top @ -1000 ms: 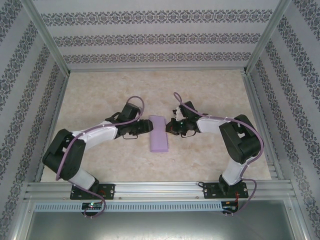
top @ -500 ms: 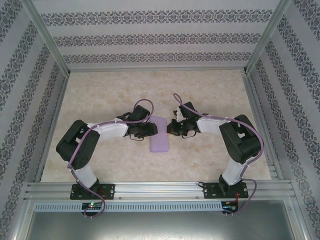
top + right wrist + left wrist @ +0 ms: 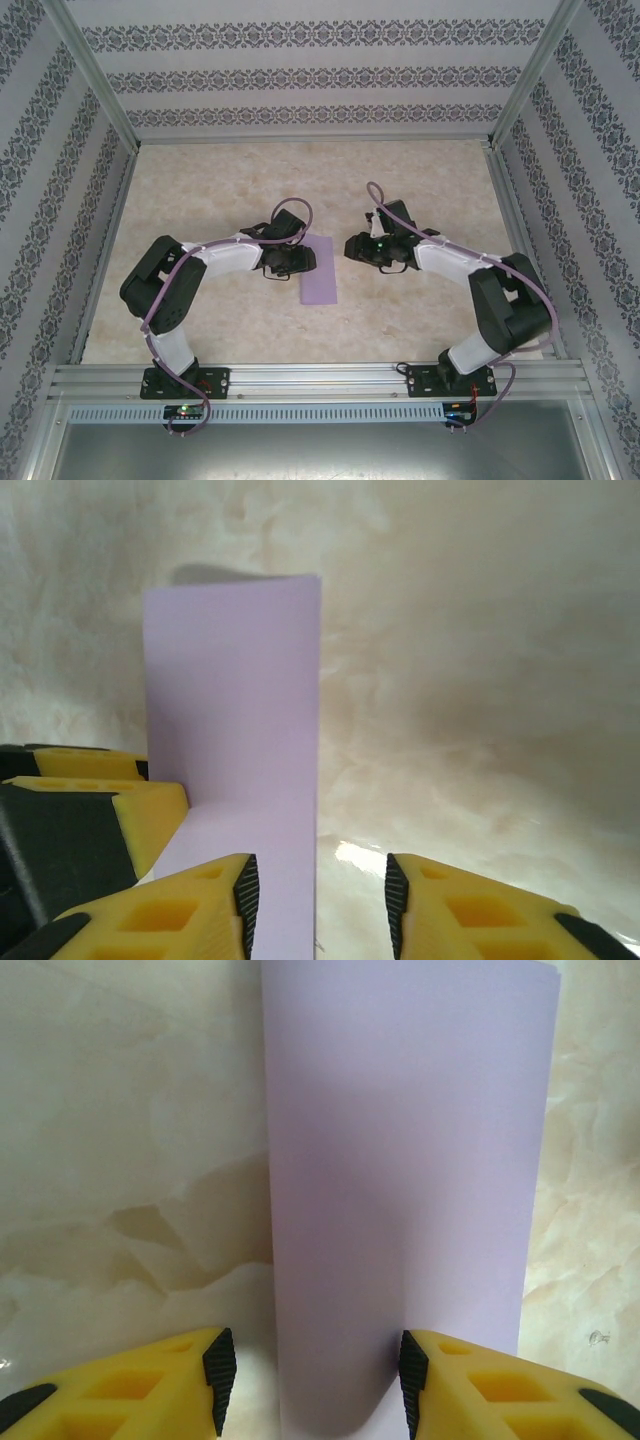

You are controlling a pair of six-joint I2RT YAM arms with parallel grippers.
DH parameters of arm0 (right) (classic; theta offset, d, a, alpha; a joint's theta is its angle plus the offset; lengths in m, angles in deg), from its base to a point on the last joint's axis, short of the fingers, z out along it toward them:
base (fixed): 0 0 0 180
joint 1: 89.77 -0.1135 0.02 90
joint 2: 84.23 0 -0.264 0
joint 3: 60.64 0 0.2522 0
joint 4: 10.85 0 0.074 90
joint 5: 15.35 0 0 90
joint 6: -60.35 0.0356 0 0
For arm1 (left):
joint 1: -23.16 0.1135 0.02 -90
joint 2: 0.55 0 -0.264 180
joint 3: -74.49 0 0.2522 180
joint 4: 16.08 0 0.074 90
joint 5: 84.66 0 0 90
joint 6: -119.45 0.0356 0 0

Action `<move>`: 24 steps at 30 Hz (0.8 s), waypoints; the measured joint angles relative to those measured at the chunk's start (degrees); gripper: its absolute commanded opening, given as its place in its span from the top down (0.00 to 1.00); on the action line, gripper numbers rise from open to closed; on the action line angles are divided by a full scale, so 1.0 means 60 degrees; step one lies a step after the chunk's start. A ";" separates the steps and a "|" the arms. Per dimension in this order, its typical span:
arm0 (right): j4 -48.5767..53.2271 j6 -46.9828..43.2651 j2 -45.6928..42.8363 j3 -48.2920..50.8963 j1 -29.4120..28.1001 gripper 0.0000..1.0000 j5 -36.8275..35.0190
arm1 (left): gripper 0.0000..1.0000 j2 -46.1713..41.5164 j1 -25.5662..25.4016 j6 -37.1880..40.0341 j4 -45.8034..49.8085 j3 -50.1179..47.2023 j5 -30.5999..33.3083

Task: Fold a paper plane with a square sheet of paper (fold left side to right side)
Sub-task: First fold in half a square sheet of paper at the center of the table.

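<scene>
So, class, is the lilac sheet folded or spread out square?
Folded: the sheet of paper lies flat as a narrow rectangle, not a square.

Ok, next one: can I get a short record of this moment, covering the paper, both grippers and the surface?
square sheet of paper: folded into a narrow rectangle, lying on the table
left gripper: open, low over the paper's left edge, holding nothing
right gripper: open, just right of the paper, holding nothing
surface: pale marbled tabletop
plane shape: not yet formed
</scene>
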 measured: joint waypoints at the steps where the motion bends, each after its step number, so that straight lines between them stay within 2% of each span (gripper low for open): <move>1: 0.0040 -0.0015 -0.0182 0.0076 0.0073 0.56 -0.0106 | 0.49 0.0018 -0.0018 0.0000 0.0040 0.0033 0.0040; 7: 0.0273 -0.0186 -0.0667 0.0215 0.0270 0.55 -0.0481 | 0.49 0.0069 -0.0084 0.0004 0.0197 0.0138 0.0175; 24: 0.0342 -0.0208 -0.0681 0.0219 0.0270 0.54 -0.0539 | 0.49 0.0295 -0.0160 0.0291 0.0765 0.0568 0.0317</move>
